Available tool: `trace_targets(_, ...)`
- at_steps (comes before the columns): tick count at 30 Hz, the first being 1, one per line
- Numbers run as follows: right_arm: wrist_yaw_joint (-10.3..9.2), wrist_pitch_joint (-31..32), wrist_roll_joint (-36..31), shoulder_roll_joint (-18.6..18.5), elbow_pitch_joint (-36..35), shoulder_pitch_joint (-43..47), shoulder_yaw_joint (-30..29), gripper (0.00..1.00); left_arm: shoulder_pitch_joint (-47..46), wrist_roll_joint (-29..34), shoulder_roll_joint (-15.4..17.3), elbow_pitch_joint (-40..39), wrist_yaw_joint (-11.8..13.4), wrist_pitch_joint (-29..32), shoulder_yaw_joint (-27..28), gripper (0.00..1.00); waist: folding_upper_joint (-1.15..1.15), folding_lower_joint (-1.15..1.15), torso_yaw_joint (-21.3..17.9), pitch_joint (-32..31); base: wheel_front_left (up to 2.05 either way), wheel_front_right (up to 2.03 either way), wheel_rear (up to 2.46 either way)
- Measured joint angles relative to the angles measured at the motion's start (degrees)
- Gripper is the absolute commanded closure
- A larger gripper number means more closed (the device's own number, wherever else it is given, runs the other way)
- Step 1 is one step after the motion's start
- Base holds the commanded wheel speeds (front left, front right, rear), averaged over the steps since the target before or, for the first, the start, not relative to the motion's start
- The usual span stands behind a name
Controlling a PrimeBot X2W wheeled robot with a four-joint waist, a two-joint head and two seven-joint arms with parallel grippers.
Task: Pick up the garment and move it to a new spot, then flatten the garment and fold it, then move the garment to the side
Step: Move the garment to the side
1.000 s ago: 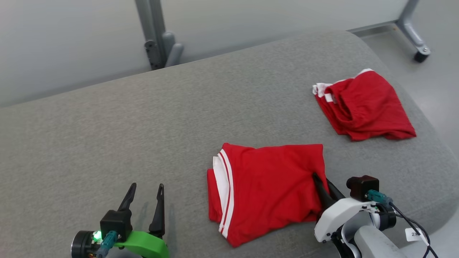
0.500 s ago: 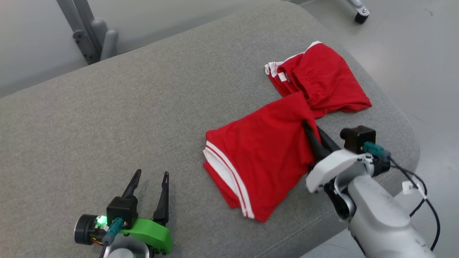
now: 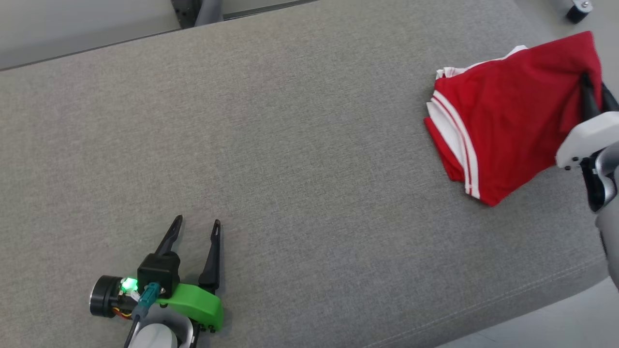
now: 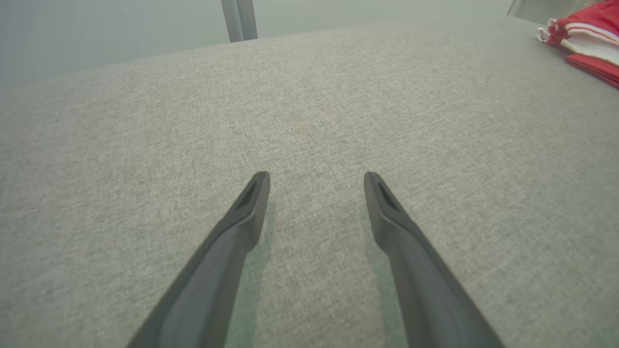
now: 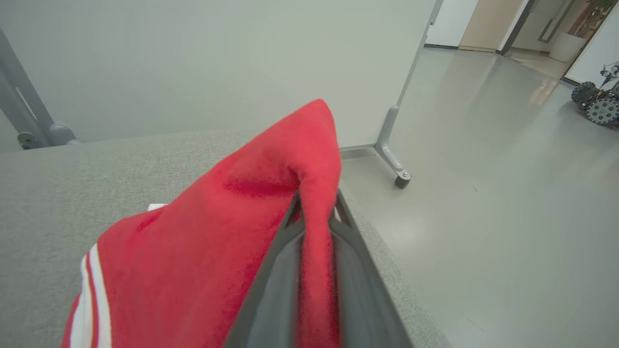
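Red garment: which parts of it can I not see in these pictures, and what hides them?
Head view: the right claw and its pale wrist cover the red garment's right corner.
Left wrist view: the picture's right edge cuts the garment off.
Right wrist view: the bottom edge cuts it off; the raised fold hides the cushion behind.

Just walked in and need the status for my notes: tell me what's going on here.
The right claw is shut on one corner of the folded red garment, holding that corner up while the rest trails down onto the right end of the grey cushion. The left claw is open over bare cushion, holding nothing.
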Motion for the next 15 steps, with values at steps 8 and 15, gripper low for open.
trace_targets(8,-0.01,0.0,-11.5,-1.0,-1.3,0.3,-15.2,0.0,-0.5,0.4,-0.1,0.0,0.1,0.0,0.2,0.0,0.0,0.0,3.7,2.0,0.0,0.0,0.0)
trace_targets(15,0.0,0.0,-12.8,6.6,-12.6,7.2,-11.5,0.0,-0.3,0.2,-0.2,-0.1,1.6,0.0,1.4,0.0,0.0,0.0,4.5,0.0,0.0,0.0,0.0)
